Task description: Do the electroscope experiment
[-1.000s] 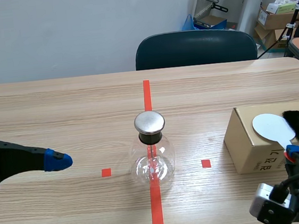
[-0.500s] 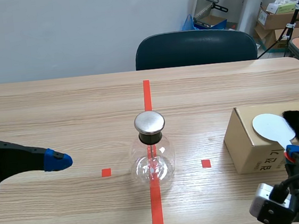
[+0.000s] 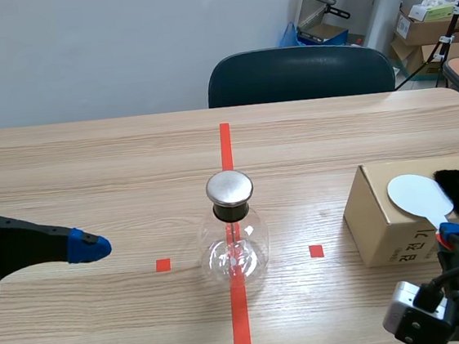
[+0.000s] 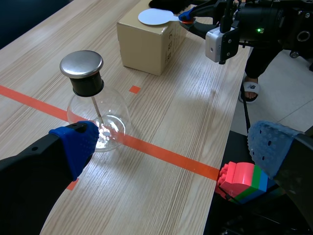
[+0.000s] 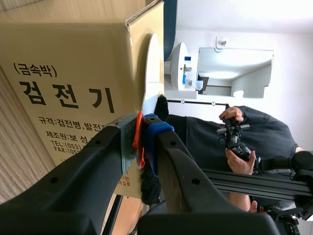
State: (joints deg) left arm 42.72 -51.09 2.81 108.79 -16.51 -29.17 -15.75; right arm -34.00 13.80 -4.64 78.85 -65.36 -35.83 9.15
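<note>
Nothing visible has changed over the last second. The left tool (image 4: 173, 148) has not shifted from its place by the counter's (image 3: 90, 170) left edge. The right tool (image 5: 143, 136) has not moved with the white paddle (image 3: 417, 195) at the right edge. The electroscope (image 3: 234, 237) shows no change either.

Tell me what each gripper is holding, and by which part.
The right gripper is shut on the white paddle by its orange-red handle, at the cardboard box's edge. The left gripper is open, holding nothing.
</note>
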